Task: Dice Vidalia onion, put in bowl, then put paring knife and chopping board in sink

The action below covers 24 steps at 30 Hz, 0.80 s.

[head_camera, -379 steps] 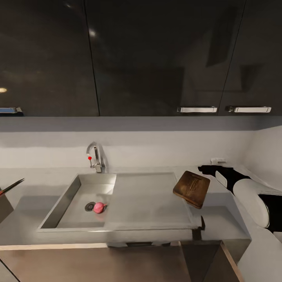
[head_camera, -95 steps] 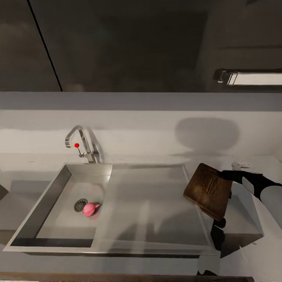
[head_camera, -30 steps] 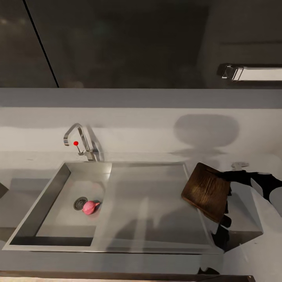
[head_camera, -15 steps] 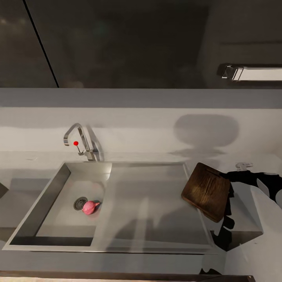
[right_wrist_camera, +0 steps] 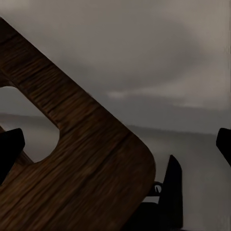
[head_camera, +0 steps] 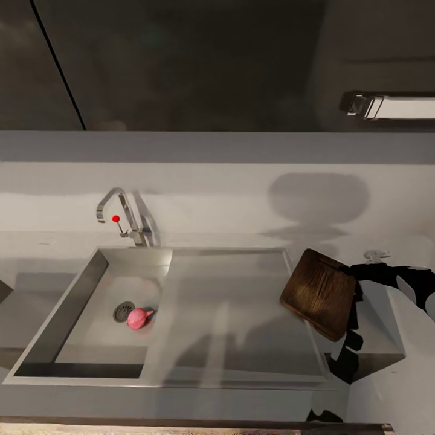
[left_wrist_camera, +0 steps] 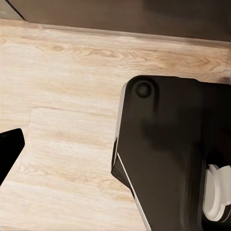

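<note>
The Vidalia onion point(head_camera: 139, 318) is seen in the basin of the sink point(head_camera: 241, 314), just beside the round drain point(head_camera: 123, 311). The chopping board point(head_camera: 318, 293) is tilted over the sink's right edge beside the open right gripper point(head_camera: 357, 284). The faucet point(head_camera: 122, 216) is mounted behind the basin.

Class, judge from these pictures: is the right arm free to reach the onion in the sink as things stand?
Probably not yet. The right gripper is by the chopping board, which stands tilted beside the sink. The onion lies uncovered by the drain, across the drainboard.
</note>
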Tool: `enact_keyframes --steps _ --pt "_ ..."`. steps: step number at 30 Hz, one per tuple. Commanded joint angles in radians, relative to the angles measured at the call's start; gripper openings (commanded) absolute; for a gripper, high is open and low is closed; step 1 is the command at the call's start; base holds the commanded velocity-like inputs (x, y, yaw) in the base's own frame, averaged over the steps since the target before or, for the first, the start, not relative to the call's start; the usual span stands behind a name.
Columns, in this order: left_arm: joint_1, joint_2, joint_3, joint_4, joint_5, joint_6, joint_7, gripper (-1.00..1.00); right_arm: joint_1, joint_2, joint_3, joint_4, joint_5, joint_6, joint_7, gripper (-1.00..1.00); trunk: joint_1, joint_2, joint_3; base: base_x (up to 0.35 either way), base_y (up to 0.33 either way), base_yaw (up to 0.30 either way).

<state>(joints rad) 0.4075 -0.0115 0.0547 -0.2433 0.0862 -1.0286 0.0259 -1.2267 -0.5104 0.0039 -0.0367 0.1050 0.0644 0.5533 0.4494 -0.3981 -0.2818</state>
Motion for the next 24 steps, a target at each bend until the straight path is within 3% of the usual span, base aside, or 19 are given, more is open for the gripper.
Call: enact_keyframes --steps 1,12,24 --pt "0.001 -0.001 0.005 -0.002 -0.003 -0.001 0.0 1.0 0.0 0.0 -0.001 -0.002 0.007 0.004 0.003 1.0 0.001 -0.002 -0.003 0.0 0.0 0.0" --pt "0.001 -0.001 0.005 -0.002 -0.003 -0.001 0.0 1.0 0.0 0.001 -0.001 -0.002 0.007 0.002 0.003 1.0 0.001 -0.002 -0.02 0.0 0.0 0.0" --pt "0.001 -0.001 0.005 -0.002 -0.003 -0.001 0.0 1.0 0.0 0.004 0.001 -0.002 0.007 0.002 0.003 1.0 0.001 -0.002 -0.022 0.037 0.0 0.0"
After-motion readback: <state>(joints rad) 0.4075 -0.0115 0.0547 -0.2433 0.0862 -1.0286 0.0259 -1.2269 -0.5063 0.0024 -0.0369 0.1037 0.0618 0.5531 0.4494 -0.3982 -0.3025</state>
